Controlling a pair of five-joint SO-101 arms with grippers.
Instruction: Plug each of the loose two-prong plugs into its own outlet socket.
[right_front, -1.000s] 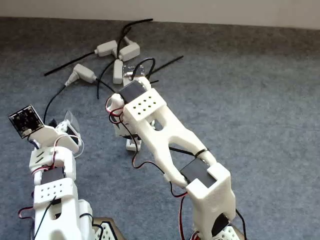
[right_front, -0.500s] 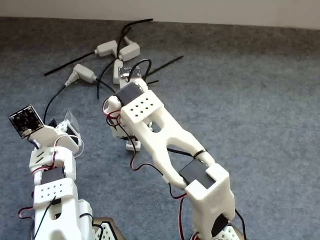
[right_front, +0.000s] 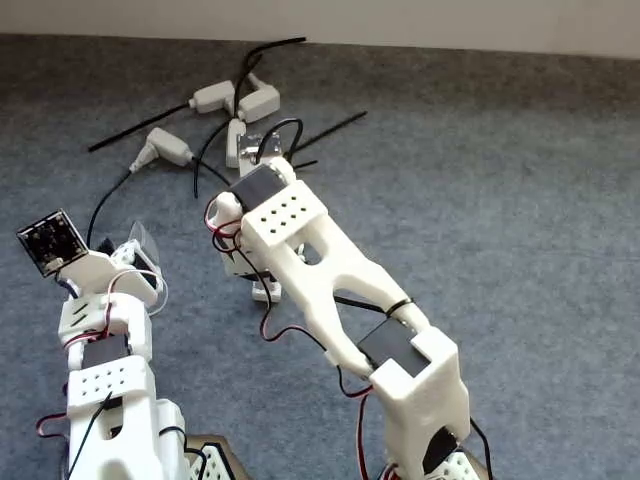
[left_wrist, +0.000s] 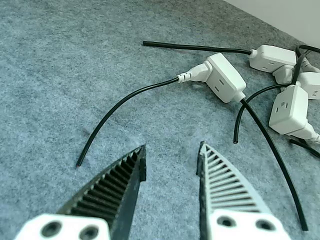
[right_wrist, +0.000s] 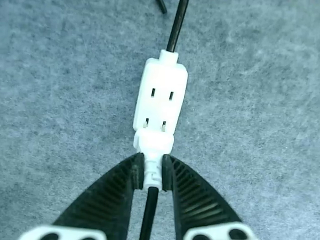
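In the right wrist view my right gripper (right_wrist: 153, 159) is shut on a white two-prong plug (right_wrist: 153, 150) with a black cord. The plug's front end meets the near end of a white two-socket outlet block (right_wrist: 160, 100) lying on the grey carpet. The block's far socket is unoccupied. From above, the right arm (right_front: 300, 250) covers that spot, with a white piece (right_front: 265, 291) showing under it. My left gripper (left_wrist: 172, 147) is open and holds nothing, hovering over carpet short of a white plug (left_wrist: 223, 77) on a curved black cord.
Several white outlet blocks and plugs (right_front: 236, 100) with tangled black cords lie at the back of the carpet, including one (right_front: 166, 148) ahead of the left arm (right_front: 105, 300). More white blocks (left_wrist: 290, 107) lie beyond the left gripper. Bare carpet stretches to the right.
The right arm has shifted slightly to the left, with the plug still in its gripper. The left arm has not moved.
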